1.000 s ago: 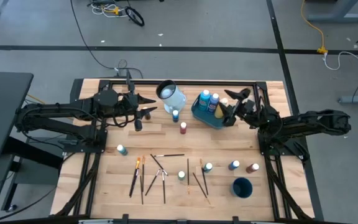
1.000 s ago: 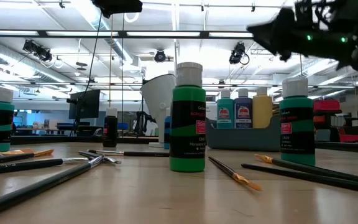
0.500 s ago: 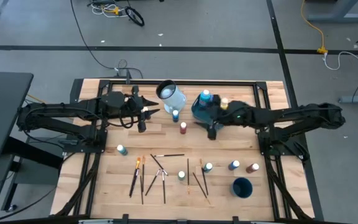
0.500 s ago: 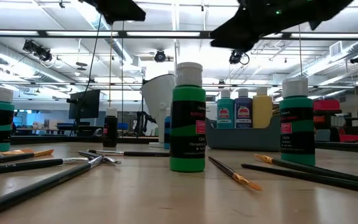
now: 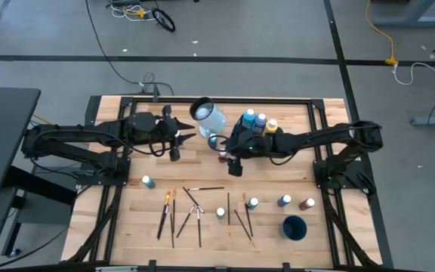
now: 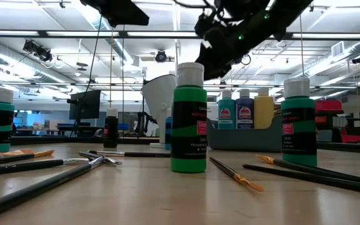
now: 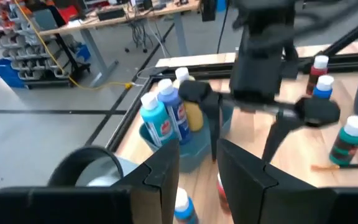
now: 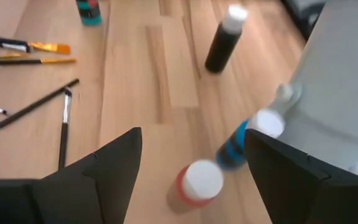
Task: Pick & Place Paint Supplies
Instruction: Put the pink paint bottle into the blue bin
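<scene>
A red white-capped paint bottle (image 8: pixel 197 183) stands on the wooden table between the spread fingers of my open right gripper (image 8: pixel 192 134), which hovers over it (image 5: pixel 231 156) without touching. Just beyond stands a blue bottle (image 8: pixel 244 140) beside the white jug (image 5: pixel 206 115). A black bottle (image 8: pixel 222 40) stands farther off. My left gripper (image 5: pixel 181 136) hangs above the table left of the jug, open, nothing between its fingers (image 7: pixel 199 168). More bottles sit in the teal tub (image 5: pixel 254 137); brushes (image 5: pixel 195 211) lie near the front.
Loose bottles stand near the front: teal (image 5: pixel 148 181), white-capped ones (image 5: pixel 221 213) (image 5: pixel 253 202), blue (image 5: pixel 284 200), brown (image 5: pixel 308 204). A dark blue cup (image 5: pixel 294 227) stands at the front right. A dark frame (image 5: pixel 232 100) borders the table's far edge.
My right gripper has swung from above the teal tub toward the table's left edge and slightly nearer, tipping from nearly level to a steeper downward slant, and now hovers over the red bottle. It has stayed open.
</scene>
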### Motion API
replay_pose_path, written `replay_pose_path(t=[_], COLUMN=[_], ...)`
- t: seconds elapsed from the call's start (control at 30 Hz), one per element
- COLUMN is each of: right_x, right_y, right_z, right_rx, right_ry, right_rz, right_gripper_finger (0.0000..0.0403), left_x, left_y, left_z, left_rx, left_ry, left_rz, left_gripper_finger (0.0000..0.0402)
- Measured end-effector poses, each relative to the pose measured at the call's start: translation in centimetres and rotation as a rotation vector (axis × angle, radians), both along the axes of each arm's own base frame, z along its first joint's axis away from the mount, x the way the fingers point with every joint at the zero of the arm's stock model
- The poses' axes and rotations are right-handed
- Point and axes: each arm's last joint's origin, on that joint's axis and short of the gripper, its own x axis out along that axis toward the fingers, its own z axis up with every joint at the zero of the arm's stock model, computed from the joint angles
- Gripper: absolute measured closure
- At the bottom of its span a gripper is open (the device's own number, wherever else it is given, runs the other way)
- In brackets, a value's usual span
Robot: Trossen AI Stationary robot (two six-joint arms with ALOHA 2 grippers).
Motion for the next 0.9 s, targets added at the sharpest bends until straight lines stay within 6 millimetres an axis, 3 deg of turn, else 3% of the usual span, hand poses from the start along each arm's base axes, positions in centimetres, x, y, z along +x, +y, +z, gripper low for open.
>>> replay_pose_path(t=[0.43,0.9], right_x=[0.5,0.6], right_y=[-1.3,-1.7], right_z=[-2.7,-3.5], right_rx=[0.036,0.111], right_ry=[0.079,0.095], right_rz=[-0.120,-0.157], right_gripper_finger=[0.0120,0.0172], left_x=[0.1,0.1], left_y=[0.1,0.1], left_z=[-0.3,-0.3], left_rx=[0.025,0.026], left_ry=[0.027,0.026], left_rz=[0.011,0.013], left_gripper_finger=[0.0286,0.0286])
